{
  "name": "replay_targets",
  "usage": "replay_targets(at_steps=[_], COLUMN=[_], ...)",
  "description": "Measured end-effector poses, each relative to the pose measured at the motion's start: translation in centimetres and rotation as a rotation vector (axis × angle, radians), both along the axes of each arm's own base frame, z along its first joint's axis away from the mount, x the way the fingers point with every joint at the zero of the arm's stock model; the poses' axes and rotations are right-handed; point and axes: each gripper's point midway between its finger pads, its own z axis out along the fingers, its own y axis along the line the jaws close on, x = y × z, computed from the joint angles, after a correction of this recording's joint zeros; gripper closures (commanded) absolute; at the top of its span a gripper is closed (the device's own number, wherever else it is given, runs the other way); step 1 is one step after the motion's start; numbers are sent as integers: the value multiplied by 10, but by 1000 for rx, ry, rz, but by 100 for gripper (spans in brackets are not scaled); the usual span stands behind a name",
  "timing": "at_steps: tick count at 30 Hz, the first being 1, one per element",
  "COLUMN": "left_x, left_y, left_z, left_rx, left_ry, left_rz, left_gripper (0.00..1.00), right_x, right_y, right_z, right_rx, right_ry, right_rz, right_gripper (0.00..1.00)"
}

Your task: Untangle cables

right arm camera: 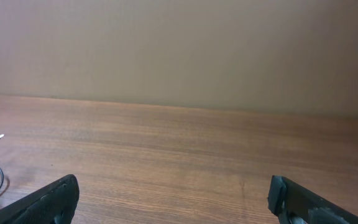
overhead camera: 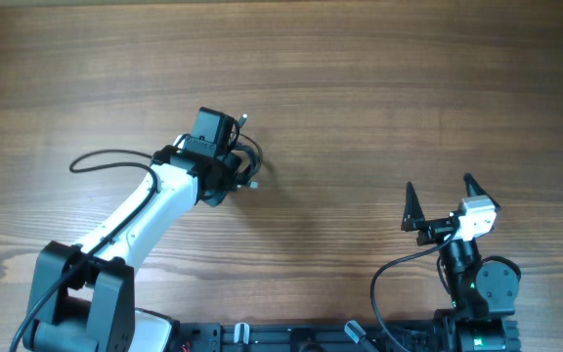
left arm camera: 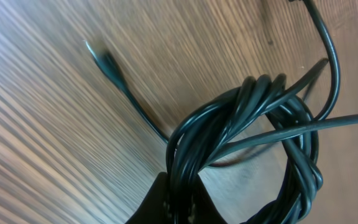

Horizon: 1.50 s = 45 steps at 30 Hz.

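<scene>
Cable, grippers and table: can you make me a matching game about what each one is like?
Things:
1. cable
2. left gripper
3. right gripper
4. table

What it is like:
A. open, holding nothing
B. brown wood
C. black, wound in a bundle
D. shut on the cable

Right pairs: 1-C, 2-D, 3-A, 4-B.
</scene>
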Motion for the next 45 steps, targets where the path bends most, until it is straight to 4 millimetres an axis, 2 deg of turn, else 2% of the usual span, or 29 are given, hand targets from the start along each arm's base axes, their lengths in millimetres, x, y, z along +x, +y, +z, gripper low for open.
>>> replay_targets(at_steps=[3, 5, 7, 8, 10, 12, 13, 15, 19, 21, 23, 24, 25, 26, 27, 29, 31, 34, 35, 36, 42, 45], left_x=[22, 32, 50, 63, 74, 73, 68, 56, 15, 4, -1, -2, -4, -6, -8, -12, -15, -18, -16, -11, -1, -3], left_y=[-27, -38, -46, -51, -53, -49, -44, -32, -2, 6, 7, 6, 3, 0, -3, -10, -12, -9, -7, -4, 15, 12], left_z=[17, 39, 69, 95, 129, 147, 145, 126, 74, 59, 46, 40, 34, 28, 23, 17, 16, 15, 16, 17, 21, 20], left_rx=[-162, -232, -270, -286, -285, -256, -227, -158, -18, 19, 43, 53, 63, 72, 79, 86, 90, 108, 132, 166, 327, 291], left_ry=[-78, -133, -247, -343, -454, -499, -478, -395, -134, -55, -5, 12, 28, 47, 61, 81, 87, 100, 87, 58, 10, 19], left_rz=[30, 25, -14, -52, -96, -114, -114, -95, -10, 20, 30, 28, 23, 12, 2, -17, -26, -31, -58, -93, -223, -177], left_gripper=[96, 96, 96, 96, 96, 96, 96, 96, 95, 87, 83, 78, 63, 43, 32, 23, 22, 35, 45, 46, 45, 34], right_x=[0, 0, 0, 0, 0, 0, 0, 0, 0, 0, 0, 0, 0, 0, 0, 0, 0, 0, 0, 0, 0, 0], right_y=[0, 0, 0, 0, 0, 0, 0, 0, 0, 0, 0, 0, 0, 0, 0, 0, 0, 0, 0, 0, 0, 0], right_z=[0, 0, 0, 0, 0, 0, 0, 0, 0, 0, 0, 0, 0, 0, 0, 0, 0, 0, 0, 0, 0, 0], right_rx=[0, 0, 0, 0, 0, 0, 0, 0, 0, 0, 0, 0, 0, 0, 0, 0, 0, 0, 0, 0, 0, 0], right_ry=[0, 0, 0, 0, 0, 0, 0, 0, 0, 0, 0, 0, 0, 0, 0, 0, 0, 0, 0, 0, 0, 0], right_rz=[0, 0, 0, 0, 0, 0, 0, 0, 0, 0, 0, 0, 0, 0, 0, 0, 0, 0, 0, 0, 0, 0], right_gripper=[0, 0, 0, 0, 0, 0, 0, 0, 0, 0, 0, 0, 0, 0, 0, 0, 0, 0, 0, 0, 0, 0])
